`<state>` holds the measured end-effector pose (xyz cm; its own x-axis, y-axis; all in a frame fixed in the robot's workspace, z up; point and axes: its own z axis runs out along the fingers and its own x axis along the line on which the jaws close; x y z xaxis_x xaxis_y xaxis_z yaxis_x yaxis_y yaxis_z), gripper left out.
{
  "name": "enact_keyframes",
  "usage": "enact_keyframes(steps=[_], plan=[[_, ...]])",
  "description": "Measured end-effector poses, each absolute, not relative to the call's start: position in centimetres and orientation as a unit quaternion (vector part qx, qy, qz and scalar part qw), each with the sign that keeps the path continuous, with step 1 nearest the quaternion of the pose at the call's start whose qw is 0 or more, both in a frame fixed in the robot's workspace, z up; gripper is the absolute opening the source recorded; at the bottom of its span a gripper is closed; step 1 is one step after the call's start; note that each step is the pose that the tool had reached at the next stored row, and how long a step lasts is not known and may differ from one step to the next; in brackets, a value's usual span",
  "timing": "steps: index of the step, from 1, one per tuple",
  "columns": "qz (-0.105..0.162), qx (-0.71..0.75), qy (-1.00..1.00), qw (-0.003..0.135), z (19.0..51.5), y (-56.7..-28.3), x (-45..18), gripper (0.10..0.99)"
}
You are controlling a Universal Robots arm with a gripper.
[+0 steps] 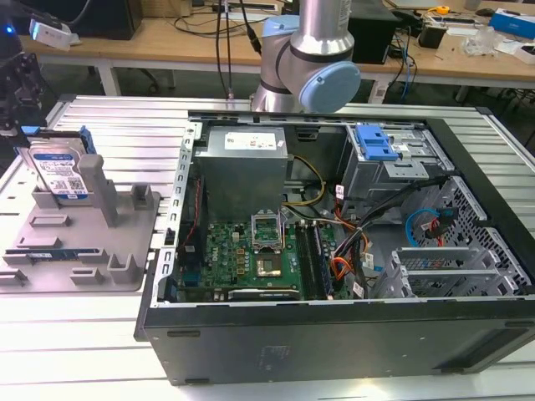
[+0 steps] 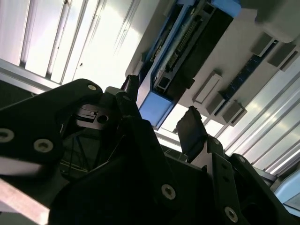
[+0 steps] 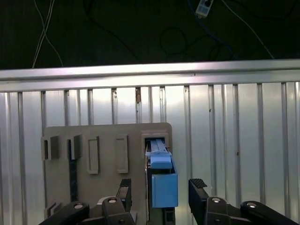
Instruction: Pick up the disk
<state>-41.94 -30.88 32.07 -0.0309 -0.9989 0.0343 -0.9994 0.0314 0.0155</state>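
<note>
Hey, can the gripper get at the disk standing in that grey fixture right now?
Probably yes. In the first wrist view the gripper is open, with one finger on each side of the disk, which stands on edge in the grey fixture. Nothing sits between them.

Soft room light fills the exterior view; shadow pools inside the computer case (image 1: pixel 334 342). In the second wrist view the ribbed counter (image 2: pixel 98 42) glares white behind the gripper (image 2: pixel 160 101), a black silhouette. Beyond the counter's edge the first wrist view falls dark.
</note>
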Motion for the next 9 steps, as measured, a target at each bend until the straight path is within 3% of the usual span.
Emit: enact_keyframes(steps=[3,6,9], plan=[[0.006,0.696,-0.718,0.018,31.42,-30.88,-41.94,0.588],[0.006,0.696,-0.718,0.018,31.04,-30.88,-41.94,0.455],[0.006,0.696,-0.718,0.018,30.88,-30.88,-41.94,0.455]])
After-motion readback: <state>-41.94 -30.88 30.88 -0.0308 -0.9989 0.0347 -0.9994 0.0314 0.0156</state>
